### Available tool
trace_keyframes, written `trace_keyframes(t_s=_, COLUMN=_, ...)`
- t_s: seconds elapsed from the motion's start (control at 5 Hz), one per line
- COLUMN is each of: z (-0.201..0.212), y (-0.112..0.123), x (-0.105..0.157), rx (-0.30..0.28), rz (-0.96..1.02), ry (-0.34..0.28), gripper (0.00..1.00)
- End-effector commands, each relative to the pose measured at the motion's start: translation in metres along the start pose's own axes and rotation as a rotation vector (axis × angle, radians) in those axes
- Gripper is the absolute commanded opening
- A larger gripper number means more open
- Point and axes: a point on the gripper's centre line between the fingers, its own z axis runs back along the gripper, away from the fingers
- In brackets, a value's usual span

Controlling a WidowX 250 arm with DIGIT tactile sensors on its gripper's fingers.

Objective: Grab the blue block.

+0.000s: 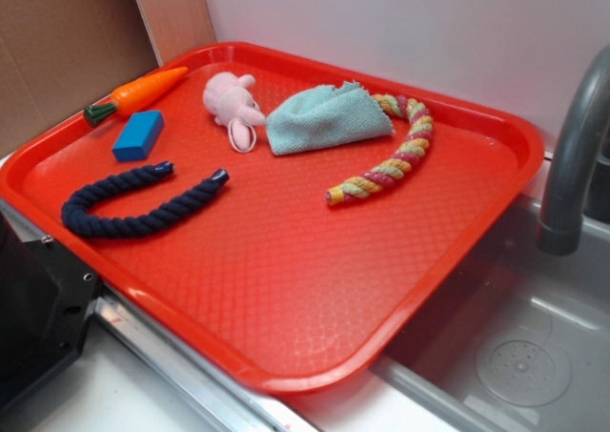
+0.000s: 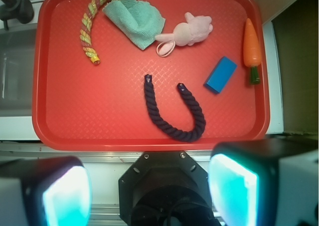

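A small bright blue rectangular block [image 1: 139, 134] [image 2: 221, 74] lies flat on a red textured plastic tray [image 1: 286, 289] [image 2: 75, 111] set beside a grey metal sink [image 1: 534, 356]. Taking the blue block as the landmark: an orange toy carrot with a green stub [image 1: 136, 94] [image 2: 251, 49] lies just beside it toward the tray's rim, close but apart from it. A dark navy braided rope bent into a U [image 1: 138, 207] [image 2: 172, 117] rests near the block on its other side, toward the tray's middle, its two ends pointing back up the tray. A pale pink plush animal with a ring-shaped loop [image 1: 234, 106] [image 2: 187, 31] sits near the block, farther along the tray, and touches a crumpled pale teal cloth [image 1: 324, 117] [image 2: 137, 17] beyond it. Well apart from the block, at the tray's opposite side, a curved rope braided in pink, yellow and green [image 1: 396, 154] [image 2: 92, 26] emerges from under the cloth. A curved grey faucet [image 1: 577, 155] [image 2: 14, 6] stands past that far side, over the sink.

In the wrist view the robot's gripper [image 2: 149, 193] hangs high above the tray's near rim, well apart from the block, its two pale fingers [image 2: 234, 191], glowing teal on their faces, spread wide with nothing between them.
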Motion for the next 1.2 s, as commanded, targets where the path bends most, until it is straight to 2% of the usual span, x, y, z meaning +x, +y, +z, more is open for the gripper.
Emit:
trace_keyframes(t_s=0.0, z=0.000, y=0.000, x=0.000, rx=0.000, rz=0.000, ry=0.000, gripper=1.00)
trace_keyframes(t_s=0.2, z=-0.009, y=0.010, x=0.006, rx=-0.032, rz=0.253, ry=-0.018, gripper=1.00)
trace_keyframes(t_s=0.4, z=-0.029, y=0.023, x=0.015, rx=-0.107, rz=0.504, ry=-0.090, gripper=1.00)
trace_keyframes(t_s=0.6, z=-0.053, y=0.039, x=0.028, rx=-0.103, rz=0.655, ry=-0.150, gripper=1.00)
trace_keyframes(t_s=0.8, z=-0.074, y=0.061, x=0.036, rx=-0.129, rz=0.633, ry=-0.161, gripper=1.00)
trace_keyframes(t_s=1.0, z=-0.098, y=0.078, x=0.048, rx=-0.087, rz=0.657, ry=-0.173, gripper=1.00)
